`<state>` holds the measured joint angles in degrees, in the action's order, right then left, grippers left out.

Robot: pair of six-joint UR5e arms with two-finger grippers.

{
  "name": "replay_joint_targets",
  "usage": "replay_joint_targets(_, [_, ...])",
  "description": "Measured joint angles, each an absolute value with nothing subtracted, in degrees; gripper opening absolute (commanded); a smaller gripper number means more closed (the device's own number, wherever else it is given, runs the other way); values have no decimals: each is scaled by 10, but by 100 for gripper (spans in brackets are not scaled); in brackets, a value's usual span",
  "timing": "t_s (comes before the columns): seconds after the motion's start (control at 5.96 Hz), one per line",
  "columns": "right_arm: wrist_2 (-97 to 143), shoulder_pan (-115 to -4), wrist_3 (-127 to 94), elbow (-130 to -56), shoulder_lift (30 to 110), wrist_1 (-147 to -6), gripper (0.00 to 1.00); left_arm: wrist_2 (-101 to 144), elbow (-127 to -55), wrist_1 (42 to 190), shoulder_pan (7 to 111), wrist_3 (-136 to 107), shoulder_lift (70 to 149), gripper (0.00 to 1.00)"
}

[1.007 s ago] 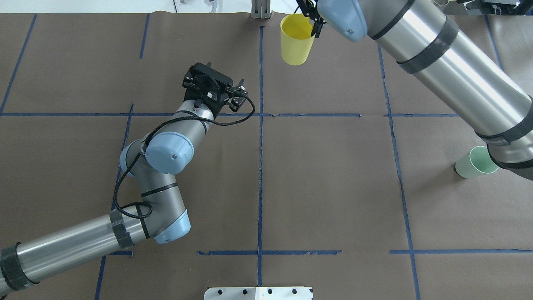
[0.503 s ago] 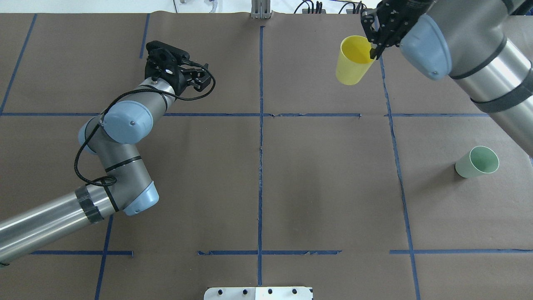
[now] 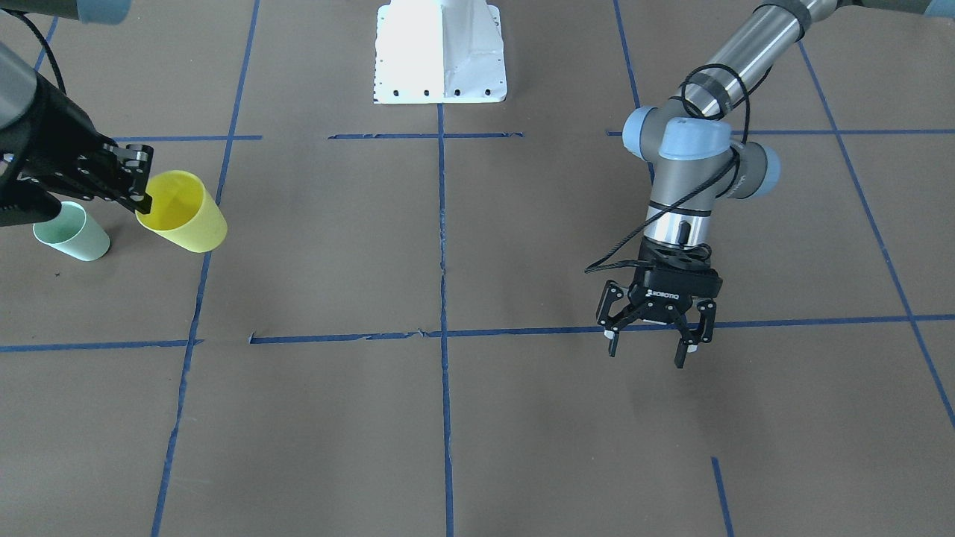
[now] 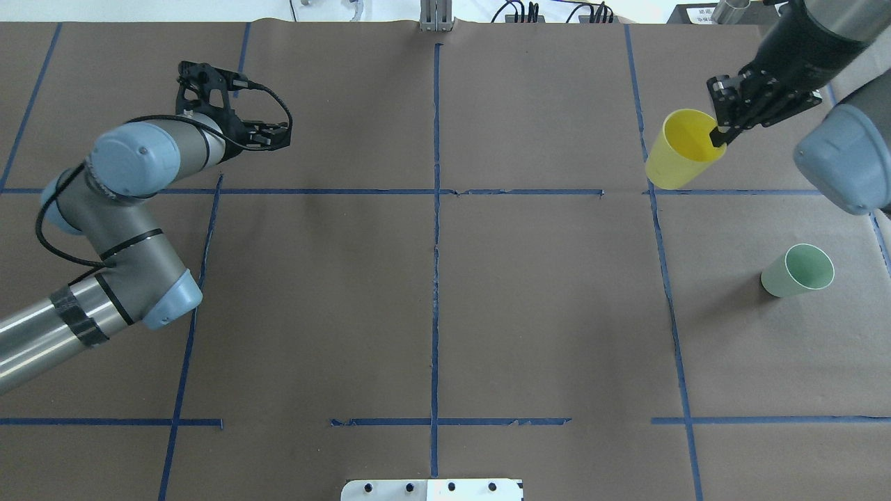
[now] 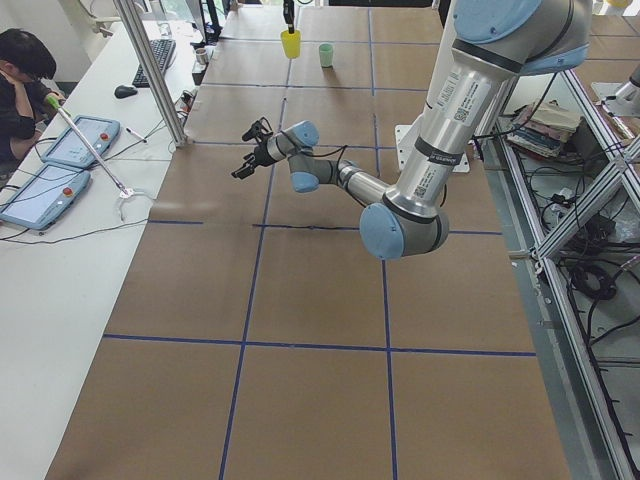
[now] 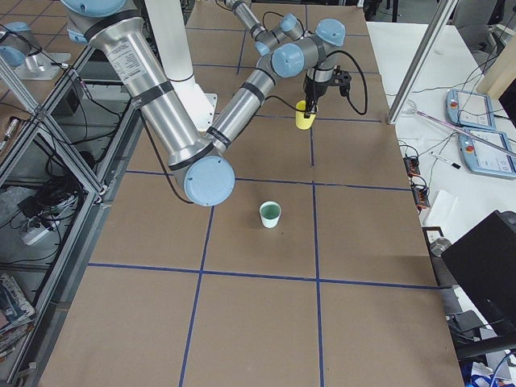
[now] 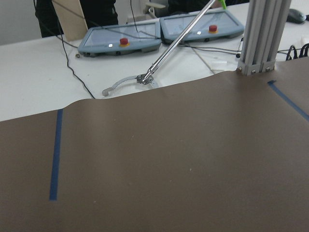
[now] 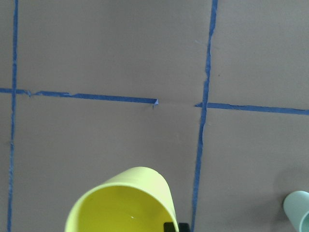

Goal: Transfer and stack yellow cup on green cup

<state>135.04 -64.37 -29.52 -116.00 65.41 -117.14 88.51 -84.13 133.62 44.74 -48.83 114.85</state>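
The yellow cup [image 4: 679, 153] hangs tilted above the table at the far right, clear of the surface. My right gripper [image 4: 718, 133] is shut on its rim, one finger inside and one outside; the front view shows the same grip [image 3: 142, 200]. The green cup [image 4: 797, 271] stands upright on the table, nearer the robot than the yellow cup and apart from it. In the front view the green cup [image 3: 72, 233] is just beside the yellow cup [image 3: 183, 212]. The right wrist view shows the yellow cup [image 8: 125, 203] and the green cup's edge [image 8: 299, 208]. My left gripper [image 3: 647, 350] is open and empty at the far left [image 4: 207, 75].
Blue tape lines grid the brown table cover. The white robot base plate [image 3: 440, 52] sits at the near middle edge. An aluminium post [image 4: 435, 17] stands at the far edge. Beyond it are teach pendants [image 7: 120, 41] and a seated operator [image 5: 25, 70].
My right gripper has carried the yellow cup from the far middle to the far right, closer to the green cup. My left arm has swung back to the left, gripper still open.
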Motion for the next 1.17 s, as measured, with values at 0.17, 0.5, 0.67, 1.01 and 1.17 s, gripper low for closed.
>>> replay_joint_targets(0.17, [1350, -647, -246, -1191, 710, -1168, 0, 976, -900, 1217, 483, -491, 1137, 100])
replay_joint_targets(0.5, [1333, -661, -126, -1209, 802, -1162, 0, 1068, -1009, 1026, 506, -489, 1114, 100])
replay_joint_targets(0.67, [1325, -676, -67, -1199, 833, -1161, 0, 1095, -1035, 1002, 507, -488, 1097, 100])
replay_joint_targets(1.01, [1325, -696, -21, -1153, 877, -1088, 0, 1107, -1050, 994, 507, -490, 1090, 100])
replay_joint_targets(1.17, [1326, -700, -18, -1118, 897, -1024, 0, 1108, -1054, 994, 506, -492, 1090, 100])
